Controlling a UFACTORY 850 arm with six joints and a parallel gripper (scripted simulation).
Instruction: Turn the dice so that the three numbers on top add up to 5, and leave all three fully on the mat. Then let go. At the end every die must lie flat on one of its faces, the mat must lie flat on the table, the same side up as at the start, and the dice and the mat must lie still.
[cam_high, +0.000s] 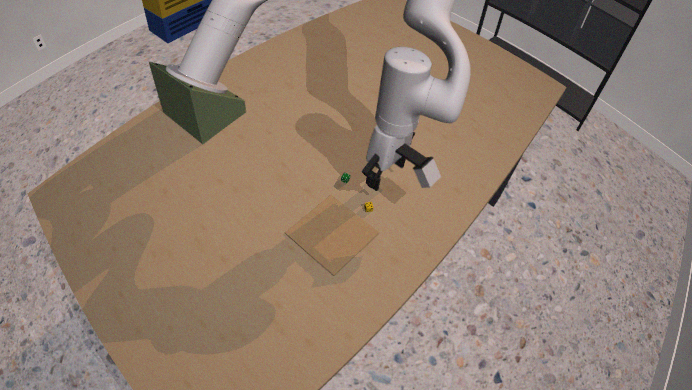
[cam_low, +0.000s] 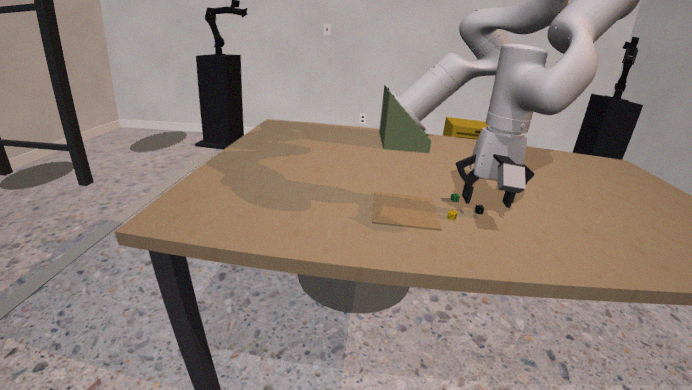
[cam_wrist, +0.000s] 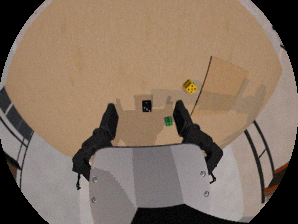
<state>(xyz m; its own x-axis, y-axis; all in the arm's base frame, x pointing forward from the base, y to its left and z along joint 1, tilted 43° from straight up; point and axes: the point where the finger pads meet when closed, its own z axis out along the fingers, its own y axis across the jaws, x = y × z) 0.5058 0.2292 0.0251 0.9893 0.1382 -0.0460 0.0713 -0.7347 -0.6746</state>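
My gripper (cam_low: 487, 202) (cam_wrist: 145, 108) is open and empty above the table, with the black die (cam_low: 479, 209) (cam_wrist: 146, 106) between and below its fingertips in the wrist view. The gripper hides that die in the top view. The green die (cam_high: 345, 177) (cam_low: 455, 197) (cam_wrist: 168, 121) lies on the table, close to the right finger in the wrist view. The yellow die (cam_high: 369, 206) (cam_low: 452, 215) (cam_wrist: 189, 86) lies on the table just off the mat (cam_high: 350, 240) (cam_low: 405, 215) (cam_wrist: 222, 75). The mat is a thin wood-coloured square, flat, with no die on it. The top numbers are too small to read surely.
The wooden table (cam_high: 210, 240) (cam_low: 300, 235) carries the green arm base (cam_high: 200, 110) (cam_low: 402, 127) at its back edge. The arm's shadows fall across the table and part of the mat. A dark shelf (cam_high: 560, 35) stands beyond the table.
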